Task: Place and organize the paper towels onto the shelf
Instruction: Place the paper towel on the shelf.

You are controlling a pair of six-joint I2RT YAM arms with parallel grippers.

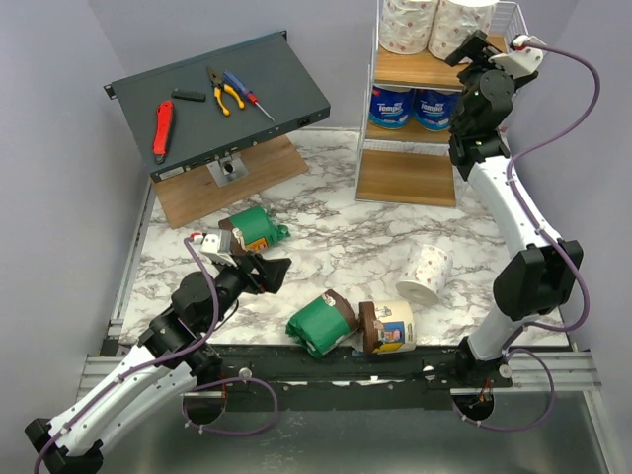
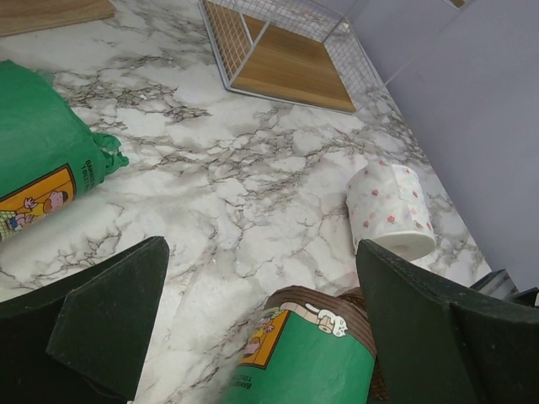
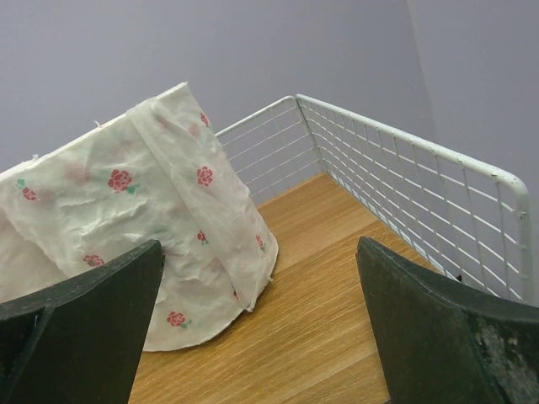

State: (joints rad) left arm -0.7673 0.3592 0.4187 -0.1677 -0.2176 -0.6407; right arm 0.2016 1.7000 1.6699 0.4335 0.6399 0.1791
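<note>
White speckled rolls point(image 3: 135, 227) stand on the shelf point(image 1: 405, 180) top tier just beside the right gripper point(image 3: 261, 261), fingers point(image 3: 84, 324) released, so a careless swing could topple them; the left gripper point(image 2: 261, 290), also released, hovers over the counter point(image 2: 253, 168).

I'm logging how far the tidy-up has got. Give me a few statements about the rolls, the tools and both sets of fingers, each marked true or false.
1. Two blue-and-white rolls stand on the shelf's middle tier. True.
2. The right fingers are shut on the top-tier speckled roll. False: they stand open by it, gripping nothing.
3. Four rolls lie on the table. True: two green rolls, a cream-and-brown roll and a white speckled one.
4. The left fingers hold a green roll. False: they are open and empty above the table.
5. The hand tools lie on the marble. False: they rest on the dark slanted panel.
</note>
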